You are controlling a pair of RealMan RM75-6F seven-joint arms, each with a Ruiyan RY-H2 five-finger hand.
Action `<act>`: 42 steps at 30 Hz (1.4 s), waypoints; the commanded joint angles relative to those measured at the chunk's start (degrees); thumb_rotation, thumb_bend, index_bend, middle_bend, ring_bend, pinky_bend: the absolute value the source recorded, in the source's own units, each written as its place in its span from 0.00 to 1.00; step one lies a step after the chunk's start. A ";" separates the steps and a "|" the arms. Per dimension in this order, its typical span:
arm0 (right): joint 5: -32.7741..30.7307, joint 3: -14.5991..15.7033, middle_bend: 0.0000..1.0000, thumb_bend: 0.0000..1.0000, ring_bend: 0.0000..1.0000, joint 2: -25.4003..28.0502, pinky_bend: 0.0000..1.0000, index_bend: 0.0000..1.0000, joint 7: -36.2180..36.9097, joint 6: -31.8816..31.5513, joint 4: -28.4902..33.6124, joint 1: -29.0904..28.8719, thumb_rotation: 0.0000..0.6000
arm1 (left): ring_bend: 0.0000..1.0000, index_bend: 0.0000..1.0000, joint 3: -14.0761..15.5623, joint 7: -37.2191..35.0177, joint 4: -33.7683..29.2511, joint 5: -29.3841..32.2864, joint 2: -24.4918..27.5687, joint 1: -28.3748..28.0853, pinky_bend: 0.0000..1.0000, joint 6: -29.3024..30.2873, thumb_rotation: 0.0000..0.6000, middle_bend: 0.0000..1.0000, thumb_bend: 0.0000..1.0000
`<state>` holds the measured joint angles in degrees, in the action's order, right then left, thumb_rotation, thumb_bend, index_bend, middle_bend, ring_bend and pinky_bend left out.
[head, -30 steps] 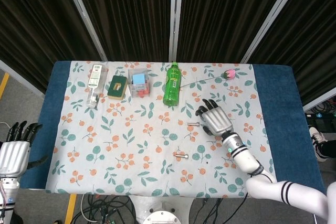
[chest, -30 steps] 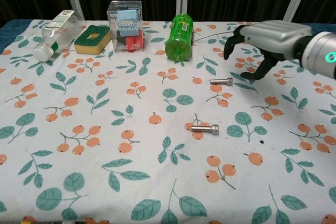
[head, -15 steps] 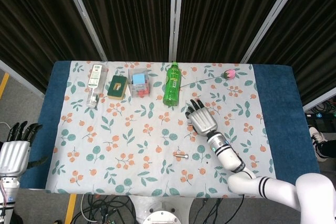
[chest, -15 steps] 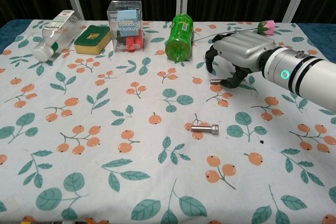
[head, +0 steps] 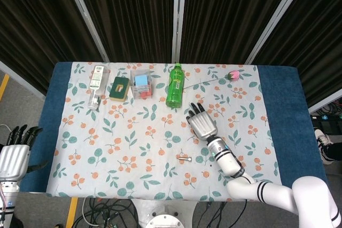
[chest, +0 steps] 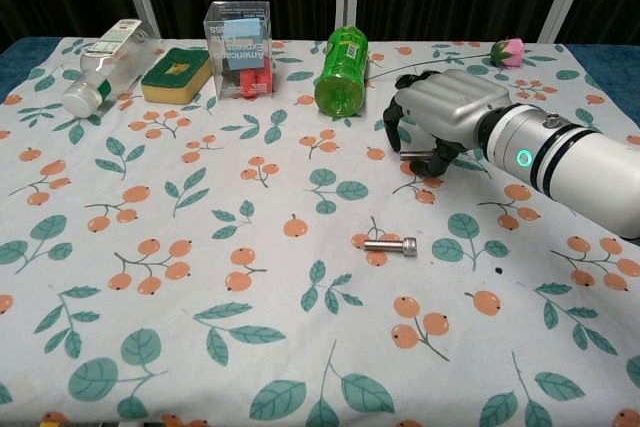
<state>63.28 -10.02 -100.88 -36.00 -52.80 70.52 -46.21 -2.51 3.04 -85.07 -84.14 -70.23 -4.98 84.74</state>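
Observation:
My right hand hovers palm down over the floral cloth, fingers apart and curved downward. Beneath it lies a small steel bolt; only one end shows in the chest view, close to the thumb, and the head view hides it entirely. I see no grip on it. A second bolt lies loose on the cloth nearer the front edge. My left hand hangs off the table's left side, fingers stretched out, holding nothing.
Along the back stand or lie a green bottle, a clear box, a green-topped sponge and a clear bottle. A pink rose lies at the back right.
My right hand has moved left across the cloth and now covers the upper bolt, which lay clear of it a second ago. The left hand has stayed put.

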 commanded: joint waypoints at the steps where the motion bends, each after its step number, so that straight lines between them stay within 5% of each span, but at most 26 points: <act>1: -0.18 0.10 0.26 0.26 0.03 -0.26 0.08 0.47 -0.31 -0.12 -0.29 -0.09 1.00 | 0.04 0.16 0.04 -0.26 0.18 0.03 -0.08 0.06 0.03 -0.03 1.00 0.14 0.07; 17: 0.68 0.38 0.28 0.35 0.03 -0.67 0.05 0.56 0.69 -2.07 -0.64 0.38 1.00 | 0.04 0.16 0.14 -1.03 0.75 -0.28 -0.18 0.32 0.03 0.34 1.00 0.14 0.07; 26: -0.25 -2.46 0.28 0.36 0.03 4.14 0.05 0.58 10.80 -2.34 4.57 2.73 1.00 | 0.04 0.16 0.08 -0.39 0.29 -0.41 0.00 0.02 0.03 0.01 1.00 0.14 0.07; 42: -2.87 -4.73 0.29 0.37 0.04 4.85 0.05 0.58 20.01 2.94 1.63 1.56 1.00 | 0.04 0.16 0.19 0.78 -0.81 -0.13 0.37 -0.03 0.03 -0.36 1.00 0.14 0.07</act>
<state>60.44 -14.72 -95.98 -16.01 -49.92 72.20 -44.58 -2.33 3.82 -85.88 -84.28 -69.86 -5.02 84.38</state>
